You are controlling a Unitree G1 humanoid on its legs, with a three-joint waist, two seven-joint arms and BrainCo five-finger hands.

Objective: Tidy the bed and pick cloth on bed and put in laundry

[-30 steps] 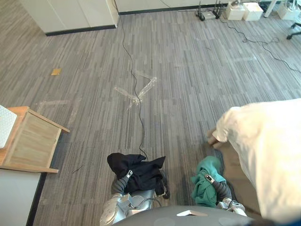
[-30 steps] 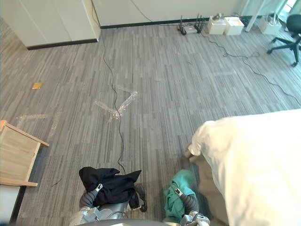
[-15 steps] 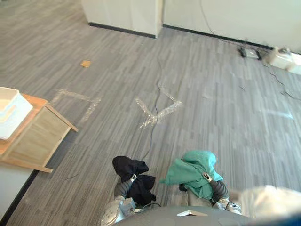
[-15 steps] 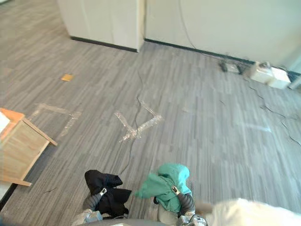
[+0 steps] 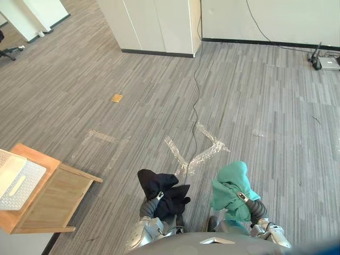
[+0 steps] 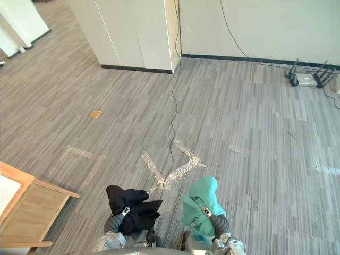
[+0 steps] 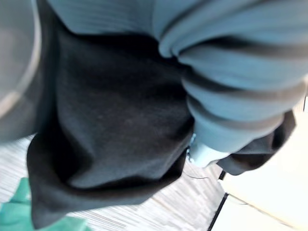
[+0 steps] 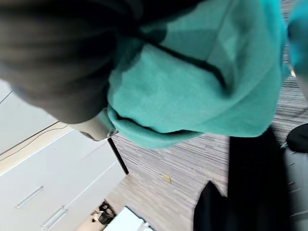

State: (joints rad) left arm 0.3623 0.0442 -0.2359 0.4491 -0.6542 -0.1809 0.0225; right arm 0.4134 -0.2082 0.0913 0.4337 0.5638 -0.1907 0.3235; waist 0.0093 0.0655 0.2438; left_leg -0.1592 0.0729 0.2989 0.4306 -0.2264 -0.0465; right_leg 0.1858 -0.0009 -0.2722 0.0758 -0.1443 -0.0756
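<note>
Carrying crumpled black cloth over left hand and bunched teal cloth over right hand, lifted off striped grey carpet, probably bound for white plastic basket near left; either clasp buried, cannot tell.

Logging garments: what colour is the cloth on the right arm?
Teal green; the cloth shows best in the left eye view.

Smooth silver-grey metal left arm and right arm. The left hand and right hand are sheathed in dark ribbed covers. Each cover carries a small silver fitting.
</note>
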